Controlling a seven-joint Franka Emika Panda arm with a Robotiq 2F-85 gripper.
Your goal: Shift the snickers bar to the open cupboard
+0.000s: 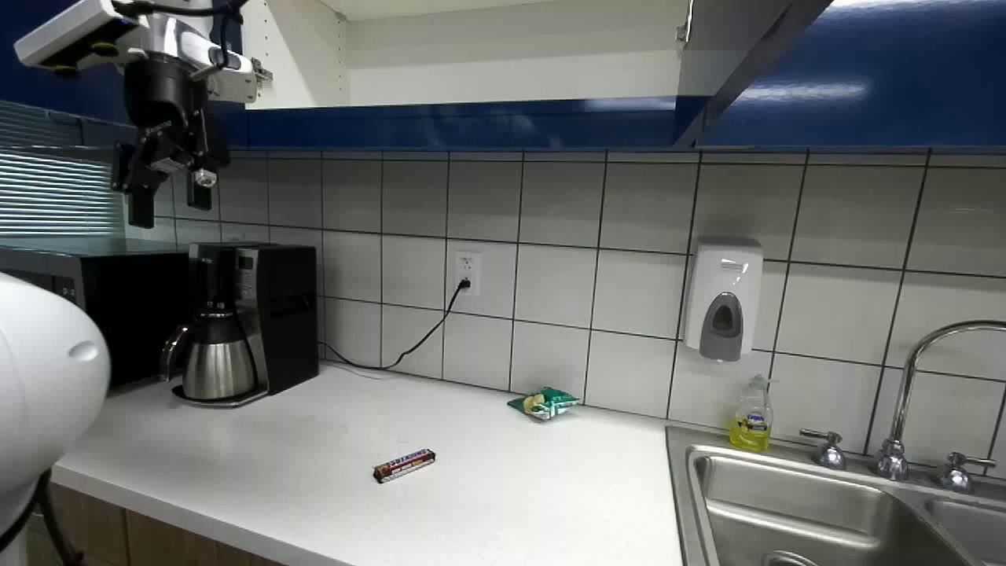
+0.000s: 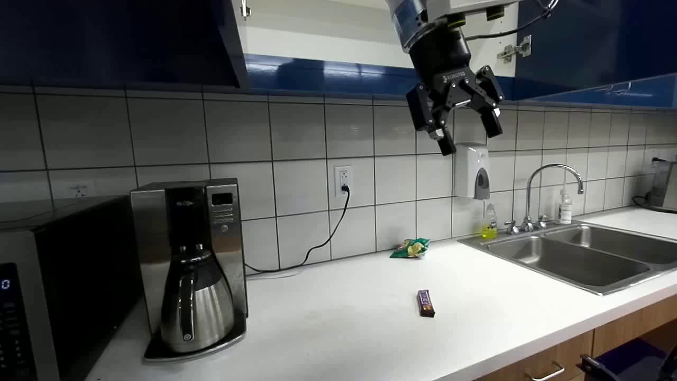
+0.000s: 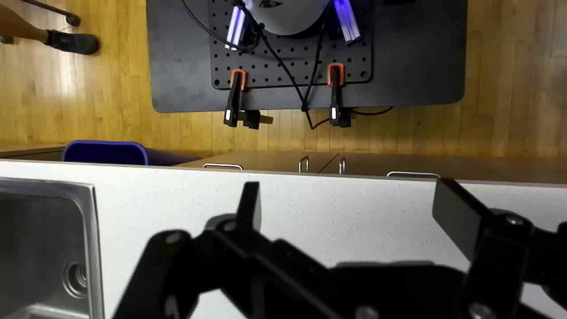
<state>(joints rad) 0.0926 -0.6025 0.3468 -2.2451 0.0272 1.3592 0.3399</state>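
The snickers bar (image 1: 404, 465) (image 2: 424, 304) is a small brown wrapped bar. It lies flat on the white countertop in both exterior views and is out of view in the wrist view. The open cupboard (image 1: 511, 71) (image 2: 328, 32) is white inside with a blue bottom edge, above the counter; no items show in its visible part. My gripper (image 1: 170, 203) (image 2: 470, 136) points down, high above the counter and well apart from the bar. In the wrist view the gripper (image 3: 350, 208) has its fingers wide apart, with only countertop behind the gap.
A coffee maker (image 1: 291, 314) (image 2: 227, 243) with a steel carafe and a black microwave (image 2: 79, 275) stand on the counter. A green chip bag (image 1: 546, 403) (image 2: 411, 247) lies by the tiled wall. A sink (image 1: 786, 503) and soap dispenser (image 1: 725, 299) are beyond. An open cupboard door (image 1: 747, 47) hangs out.
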